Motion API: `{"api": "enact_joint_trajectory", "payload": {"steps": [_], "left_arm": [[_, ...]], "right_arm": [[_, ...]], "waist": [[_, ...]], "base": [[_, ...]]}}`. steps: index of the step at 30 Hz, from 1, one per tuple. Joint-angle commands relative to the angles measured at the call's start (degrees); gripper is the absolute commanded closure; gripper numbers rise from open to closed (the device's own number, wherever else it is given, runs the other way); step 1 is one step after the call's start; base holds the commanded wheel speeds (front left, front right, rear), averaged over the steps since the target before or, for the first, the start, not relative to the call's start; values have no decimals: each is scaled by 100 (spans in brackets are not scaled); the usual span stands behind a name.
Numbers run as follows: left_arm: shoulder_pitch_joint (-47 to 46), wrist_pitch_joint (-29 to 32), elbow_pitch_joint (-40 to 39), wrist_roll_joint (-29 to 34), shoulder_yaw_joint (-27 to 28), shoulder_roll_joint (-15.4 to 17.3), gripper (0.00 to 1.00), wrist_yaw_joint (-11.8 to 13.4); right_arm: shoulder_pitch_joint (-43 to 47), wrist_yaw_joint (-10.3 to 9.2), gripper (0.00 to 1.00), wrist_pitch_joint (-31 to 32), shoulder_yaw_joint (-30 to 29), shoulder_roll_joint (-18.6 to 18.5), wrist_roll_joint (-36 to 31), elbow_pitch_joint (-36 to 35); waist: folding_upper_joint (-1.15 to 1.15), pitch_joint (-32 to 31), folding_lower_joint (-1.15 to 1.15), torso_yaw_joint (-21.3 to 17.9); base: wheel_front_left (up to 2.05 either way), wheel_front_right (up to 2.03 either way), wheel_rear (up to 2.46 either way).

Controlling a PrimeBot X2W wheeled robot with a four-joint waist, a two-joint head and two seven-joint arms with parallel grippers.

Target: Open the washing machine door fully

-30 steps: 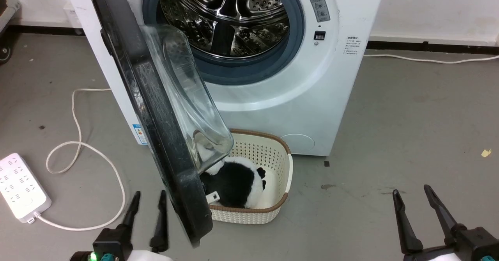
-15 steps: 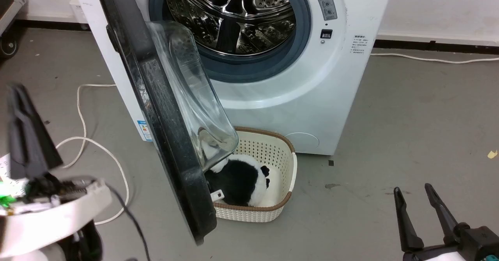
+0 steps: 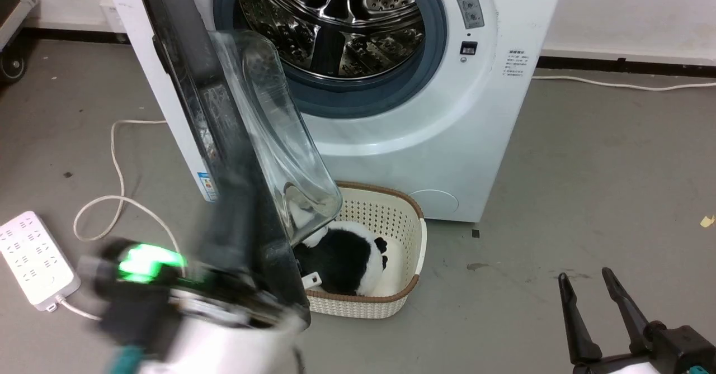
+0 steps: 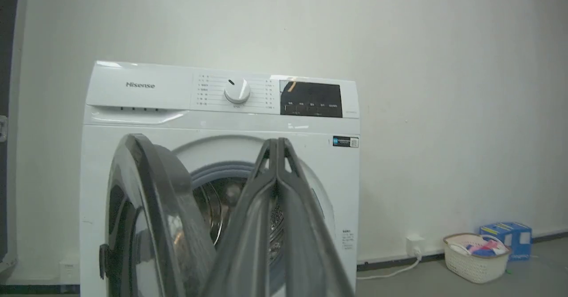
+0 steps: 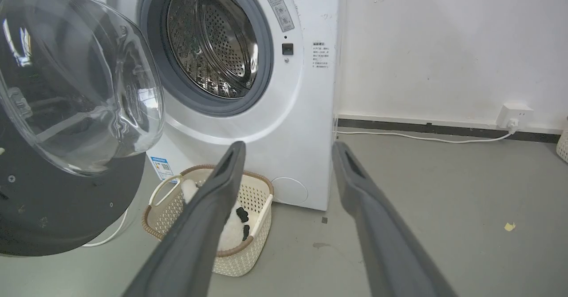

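The white washing machine (image 3: pixel 425 139) (image 4: pixel 133 88) (image 5: pixel 284 124) stands with its steel drum (image 3: pixel 335 22) exposed. The washing machine door (image 3: pixel 184 83) (image 4: pixel 142 208) (image 5: pixel 57 208), a black disc with a clear glass bowl (image 3: pixel 274 139) (image 5: pixel 80 79), hangs out roughly square to the front, hinged at the left. My left arm (image 3: pixel 168 301) is a motion blur by the door's lower edge. In the left wrist view the left gripper (image 4: pixel 277 140) is shut on nothing, right of the door. My right gripper (image 3: pixel 584 282) (image 5: pixel 287 148) is open over the floor at the lower right.
A cream basket (image 3: pixel 386 301) (image 5: pixel 248 243) holding a black-and-white plush toy (image 3: pixel 341 259) sits under the door against the machine. A white power strip (image 3: pixel 33 259) and its cable (image 3: pixel 117 195) lie on the floor at the left. Another basket (image 4: pixel 475 261) and a blue box (image 4: pixel 506 235) stand by the wall.
My left arm has swung from the left side of the head view across to the door's lower edge, in fast motion. The door's angle looks unchanged. The right gripper has dipped slightly.
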Motion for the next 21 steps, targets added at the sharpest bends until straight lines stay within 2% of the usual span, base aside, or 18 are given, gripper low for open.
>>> {"api": "enact_joint_trajectory", "payload": {"steps": [1,4,10,15,21], "left_arm": [[208,103,214,4,-289,3,100,-45],[453,265,689,-84,-739,2,100,-16],[759,492,1808,-298,-1212,1,100,266],[721,478,2516,-467,-1204,0,100,496],[561,310,2972,-633,-994,15,100,571]], "right_arm": [[-83,5,0,-26,-15,25,40,-2],[-97,5,0,-26,-27,25,42,8],[-116,5,0,-26,-2,25,50,10],[-143,5,0,-26,-10,25,53,17],[-112,5,0,-26,-2,25,76,43]], "waist": [[0,-2,-1,15],[0,-15,-1,25],[0,-19,-1,16],[0,43,-1,16],[0,40,-1,106]], "base": [[0,0,0],[0,0,0],[0,0,0],[0,0,0],[0,0,0]]}}
